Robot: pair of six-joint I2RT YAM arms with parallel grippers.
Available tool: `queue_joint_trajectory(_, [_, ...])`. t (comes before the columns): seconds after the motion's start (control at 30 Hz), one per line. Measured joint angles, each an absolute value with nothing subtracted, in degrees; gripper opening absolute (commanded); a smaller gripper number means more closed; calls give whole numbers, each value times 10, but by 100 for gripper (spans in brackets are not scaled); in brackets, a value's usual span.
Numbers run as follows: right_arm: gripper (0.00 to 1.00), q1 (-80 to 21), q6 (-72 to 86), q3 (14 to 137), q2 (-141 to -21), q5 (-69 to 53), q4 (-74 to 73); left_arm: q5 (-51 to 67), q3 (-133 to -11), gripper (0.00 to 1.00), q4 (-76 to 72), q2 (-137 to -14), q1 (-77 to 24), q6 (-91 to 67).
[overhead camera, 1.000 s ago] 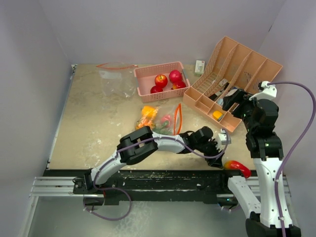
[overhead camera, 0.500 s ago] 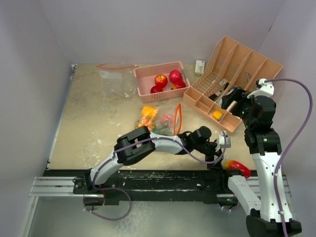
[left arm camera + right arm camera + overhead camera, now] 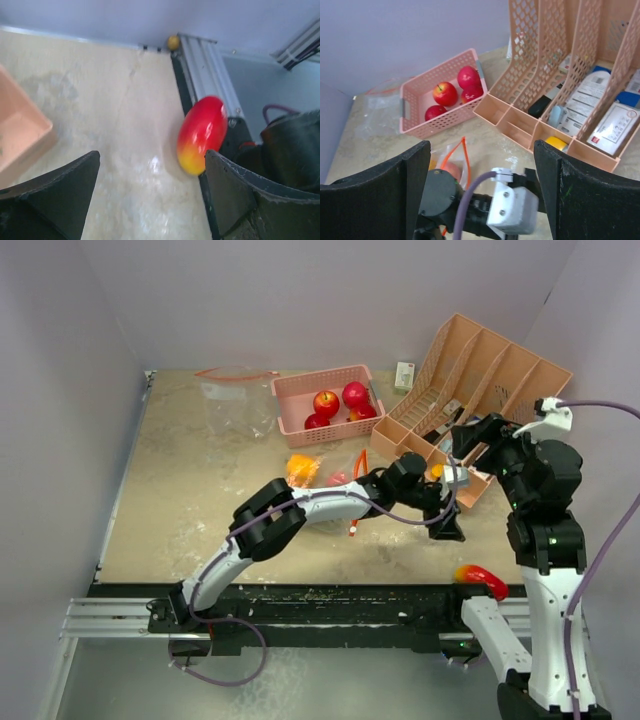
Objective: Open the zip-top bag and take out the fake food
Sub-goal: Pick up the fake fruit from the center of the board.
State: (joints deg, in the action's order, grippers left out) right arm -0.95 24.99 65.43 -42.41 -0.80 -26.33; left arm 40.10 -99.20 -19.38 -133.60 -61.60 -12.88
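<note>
The zip-top bag (image 3: 335, 485) lies mid-table with its orange zip (image 3: 465, 150) gaping. Inside it show an orange piece of fake food (image 3: 300, 468) and a red one (image 3: 451, 170). A red-and-yellow oval fruit (image 3: 480, 580) (image 3: 201, 134) rests loose at the table's near edge, by the right arm's base. My left gripper (image 3: 450, 520) (image 3: 150, 165) hovers open between the bag and that fruit, nothing between its fingers. My right gripper (image 3: 468, 443) (image 3: 481, 150) hangs open and empty above the left wrist, near the organizer.
A pink basket (image 3: 290, 400) at the back holds red apples (image 3: 445, 93). A pink file organizer (image 3: 500, 370) with bottles and cartons stands at the back right. An empty clear bag (image 3: 235, 395) lies back left. The black rail (image 3: 187, 90) borders the table.
My left gripper has opened wide and pulled away from the red-and-yellow fruit, toward the organizer. The fruit stays at the near edge. The right arm shifted slightly.
</note>
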Motion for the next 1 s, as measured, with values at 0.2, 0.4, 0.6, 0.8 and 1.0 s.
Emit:
queue_joint_trajectory(0.2, [86,-10,253,689,-413,-30,-269,401,-1097,90,-160,-1378,-661,-123])
queue_joint_trajectory(0.4, [86,-10,253,702,-406,-37,-277,388,-1153,90,-118,-1439,-709,-112])
queue_joint_trajectory(0.6, [86,-10,248,702,-403,-36,-290,380,-1169,94,-94,-1467,-727,-107])
queue_joint_trajectory(0.8, [86,-10,244,702,-396,-35,-302,376,-1198,95,-91,-1470,-728,-104])
queue_joint_trajectory(1.0, [86,-10,239,702,-390,-25,-309,375,-1228,96,-93,-1489,-729,-103])
